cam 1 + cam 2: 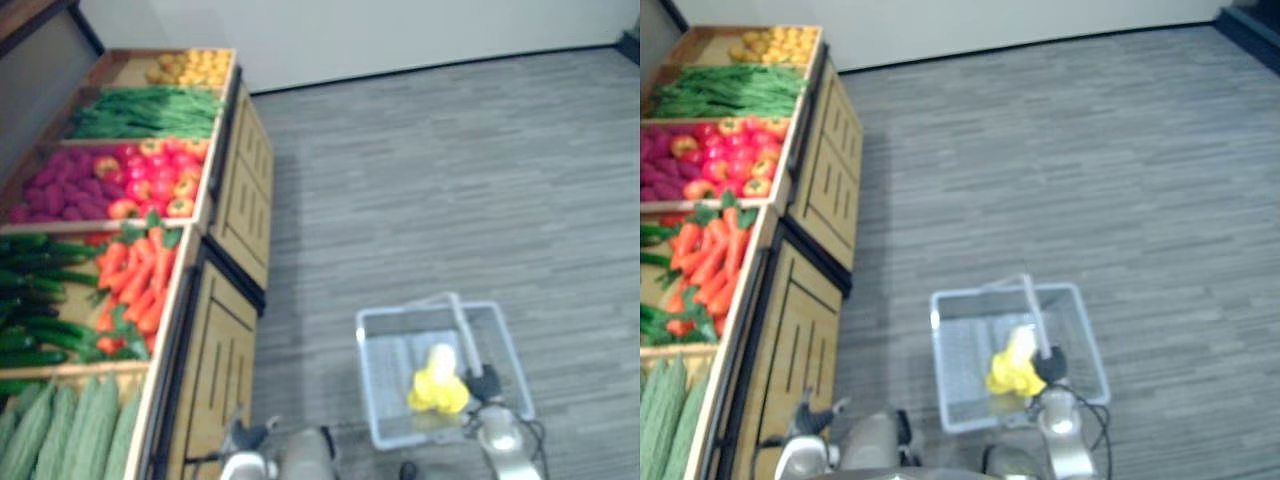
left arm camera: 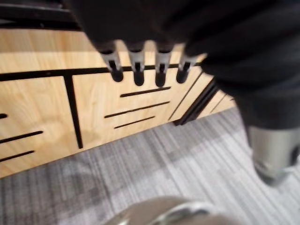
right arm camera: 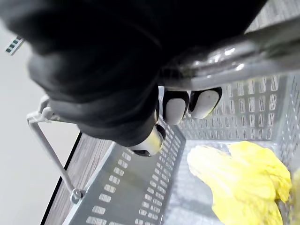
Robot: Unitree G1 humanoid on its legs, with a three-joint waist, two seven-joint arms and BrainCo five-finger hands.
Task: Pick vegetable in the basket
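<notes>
While the right hand [image 1: 1050, 365] curls round its handle [image 3: 234, 54], the basket [image 1: 965, 350] holds a yellow vegetable [image 1: 1012, 372]; a crate [image 1: 178, 300] nearby holds carrots [image 1: 135, 280]. The left wrist view shows the left hand [image 2: 159, 65], fingers straight and empty, before a wooden panel [image 2: 93, 108].

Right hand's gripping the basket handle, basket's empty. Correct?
Not empty: a yellow vegetable lies in the basket, as the right wrist view shows. The right hand does have its fingers curled round the handle.
</notes>
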